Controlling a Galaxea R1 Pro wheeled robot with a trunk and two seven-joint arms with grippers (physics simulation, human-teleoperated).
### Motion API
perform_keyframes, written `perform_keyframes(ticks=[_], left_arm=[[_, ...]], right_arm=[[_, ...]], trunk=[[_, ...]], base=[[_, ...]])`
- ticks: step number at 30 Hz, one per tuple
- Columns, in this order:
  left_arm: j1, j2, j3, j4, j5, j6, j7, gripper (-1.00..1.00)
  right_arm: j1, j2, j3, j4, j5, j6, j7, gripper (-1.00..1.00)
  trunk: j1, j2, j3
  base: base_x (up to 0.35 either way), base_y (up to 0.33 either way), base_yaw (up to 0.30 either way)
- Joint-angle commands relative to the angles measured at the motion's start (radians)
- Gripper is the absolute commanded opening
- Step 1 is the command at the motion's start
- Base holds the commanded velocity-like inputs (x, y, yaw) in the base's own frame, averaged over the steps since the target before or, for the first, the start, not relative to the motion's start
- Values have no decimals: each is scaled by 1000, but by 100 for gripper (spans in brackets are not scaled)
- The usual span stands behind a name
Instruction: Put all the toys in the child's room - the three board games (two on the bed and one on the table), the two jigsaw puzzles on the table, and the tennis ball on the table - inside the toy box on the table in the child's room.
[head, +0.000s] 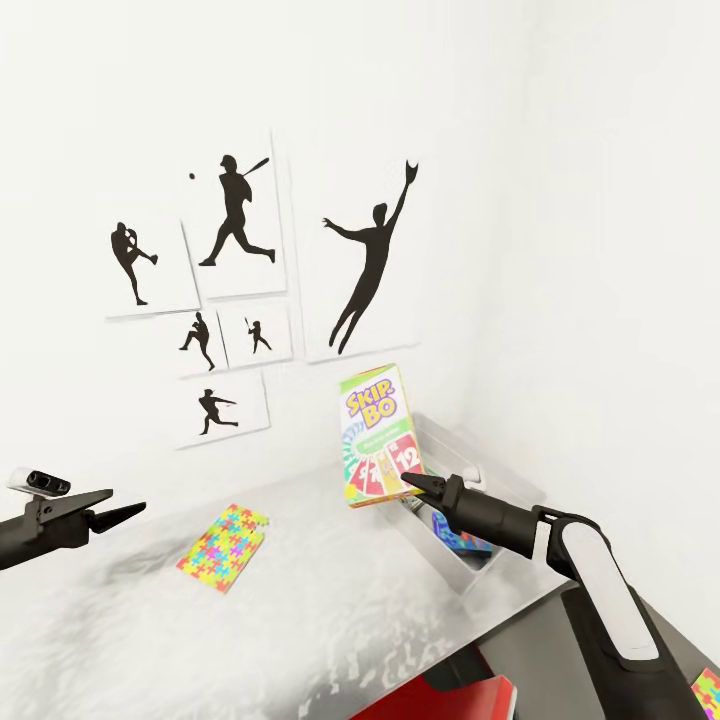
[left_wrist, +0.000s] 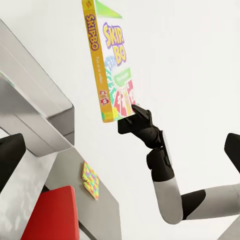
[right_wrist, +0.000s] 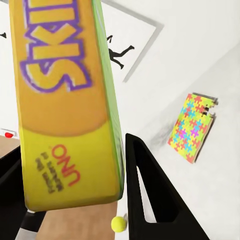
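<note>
Right tool (head: 412, 484) grips the SKIP-BO box (head: 378, 435) above the toy box (head: 462, 560).

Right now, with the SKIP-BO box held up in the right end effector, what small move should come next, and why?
Probably lower the right end effector a little toward the toy box and then release. The SKIP-BO box is held upright by its lower edge, above the bin's far end; a blue game already lies at the near end. The left end effector hangs open, apart from it.
</note>
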Motion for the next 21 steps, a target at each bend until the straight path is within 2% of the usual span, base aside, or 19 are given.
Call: perform_keyframes(ticks=[1, 12, 16, 19, 21], left_arm=[[-2, 1, -5, 1, 7, 10, -2, 100], [-2, 1, -7, 0, 7, 10, -1, 100], [-2, -17, -7, 1, 6, 10, -1, 100], [-2, -24, -7, 1, 5, 10, 0, 100], [-2, -31, -7, 1, 2, 10, 1, 100]], right_arm=[[-1, 0, 1, -1, -7, 2, -7, -100], [-1, 1, -6, 11, -7, 2, -7, -100], [-11, -13, -18, 16, -10, 2, -13, -100], [-84, -34, -65, 41, -10, 2, -21, -100], [-169, -65, -88, 126, -15, 2, -29, -100]], trunk=[[1, -2, -2], [1, -2, -2], [1, -2, -2], [1, -2, -2], [1, -2, -2]], base=[[0, 0, 0], [0, 0, 0], [0, 0, 0], [0, 0, 0], [0, 0, 0]])
